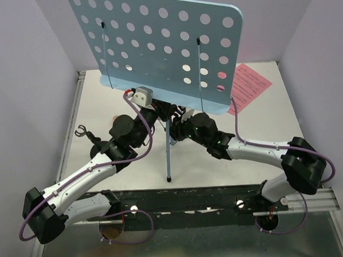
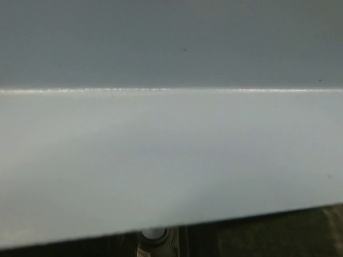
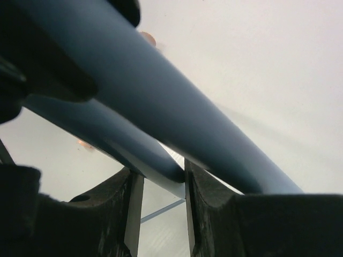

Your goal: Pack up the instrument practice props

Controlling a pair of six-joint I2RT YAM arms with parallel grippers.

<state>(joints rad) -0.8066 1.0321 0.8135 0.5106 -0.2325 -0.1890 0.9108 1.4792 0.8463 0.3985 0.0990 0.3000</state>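
The light-blue music stand stands in the middle of the table, its hole-dotted desk (image 1: 156,38) tilted towards the camera and one thin leg (image 1: 167,157) reaching down to the near side. A pink sheet-music page (image 1: 250,84) lies behind the desk at the right. My right gripper (image 1: 182,128) is under the desk's lip; in the right wrist view its fingers (image 3: 199,203) close on a blue stand tube (image 3: 161,160), under a thicker tube (image 3: 177,123). My left gripper (image 1: 158,114) reaches under the lip from the left; its view is filled by the pale desk ledge (image 2: 171,155), and its jaws are hidden.
A small black clip-like piece (image 1: 80,131) lies on the white table (image 1: 128,170) at the left. Grey walls close in the table on both sides and at the back. The black rail (image 1: 186,199) with both arm bases runs along the near edge.
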